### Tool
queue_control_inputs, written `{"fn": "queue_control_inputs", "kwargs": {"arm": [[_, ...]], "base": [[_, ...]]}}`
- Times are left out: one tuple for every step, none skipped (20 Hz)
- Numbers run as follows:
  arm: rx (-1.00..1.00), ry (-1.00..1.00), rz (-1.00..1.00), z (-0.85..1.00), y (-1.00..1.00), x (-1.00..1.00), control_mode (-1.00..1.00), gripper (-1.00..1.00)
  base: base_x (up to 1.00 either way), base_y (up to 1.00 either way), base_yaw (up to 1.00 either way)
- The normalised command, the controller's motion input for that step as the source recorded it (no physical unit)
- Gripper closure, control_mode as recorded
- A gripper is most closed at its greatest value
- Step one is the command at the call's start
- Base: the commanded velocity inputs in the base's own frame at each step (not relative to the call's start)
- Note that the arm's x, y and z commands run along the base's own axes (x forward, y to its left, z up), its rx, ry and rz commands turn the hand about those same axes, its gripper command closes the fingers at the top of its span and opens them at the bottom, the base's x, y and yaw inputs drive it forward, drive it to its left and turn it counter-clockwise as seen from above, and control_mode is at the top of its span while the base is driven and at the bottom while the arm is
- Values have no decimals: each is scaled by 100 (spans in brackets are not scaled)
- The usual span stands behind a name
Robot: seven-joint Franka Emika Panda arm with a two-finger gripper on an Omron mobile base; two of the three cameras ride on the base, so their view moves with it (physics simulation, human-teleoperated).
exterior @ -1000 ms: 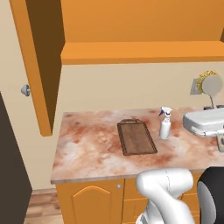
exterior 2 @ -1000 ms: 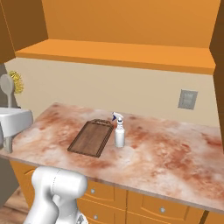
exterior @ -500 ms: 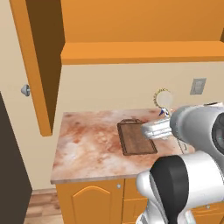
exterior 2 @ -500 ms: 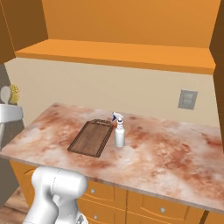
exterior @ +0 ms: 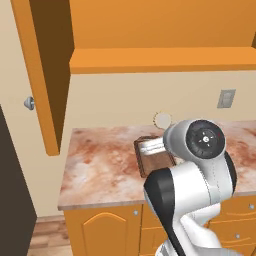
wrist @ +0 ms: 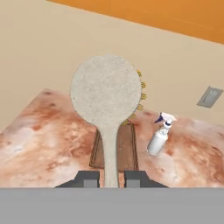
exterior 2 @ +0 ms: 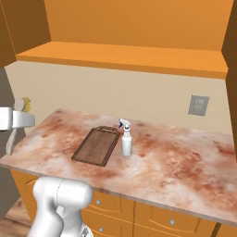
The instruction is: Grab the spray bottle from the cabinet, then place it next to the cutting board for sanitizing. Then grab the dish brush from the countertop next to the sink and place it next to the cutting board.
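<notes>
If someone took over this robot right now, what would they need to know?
Hand: shut on the brush handle, carried above the countertop.
Spray bottle: upright on the countertop right beside the cutting board.
Done: bottle placed; brush picked up.
Left: set the brush down next to the board and let go.

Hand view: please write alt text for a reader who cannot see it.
The gripper holds the cream handle of a round-headed dish brush, raised upright before a beige wall. Behind it, on the pinkish-red marbled stone countertop, lies a dark brown wooden cutting board, with a small white spray bottle standing beside it.
</notes>
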Motion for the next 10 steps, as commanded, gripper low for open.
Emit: {"fn": "queue_control_inputs", "kwargs": {"arm": [[7, 14, 0, -35, 0, 61, -100, 100], [6, 18, 0, -30, 0, 64, -100, 100], [4, 23, 0, -29, 0, 72, -100, 100], [4, 24, 0, -31, 0, 74, -100, 100], [3, 25, 0, -34, 0, 74, -100, 100], [3, 24, 0, -37, 3, 75, -100, 100], [2, 24, 0, -42, 5, 74, -100, 100], [0, 28, 0, -44, 4, 74, -100, 100], [1, 22, 0, -52, 4, 68, -100, 100], [1, 21, 0, -51, 1, 66, -100, 100]], "base": [[0, 0, 0], [0, 0, 0], [0, 0, 0], [0, 0, 0], [0, 0, 0], [0, 0, 0], [0, 0, 0], [0, 0, 0], [0, 0, 0], [0, 0, 0]]}}
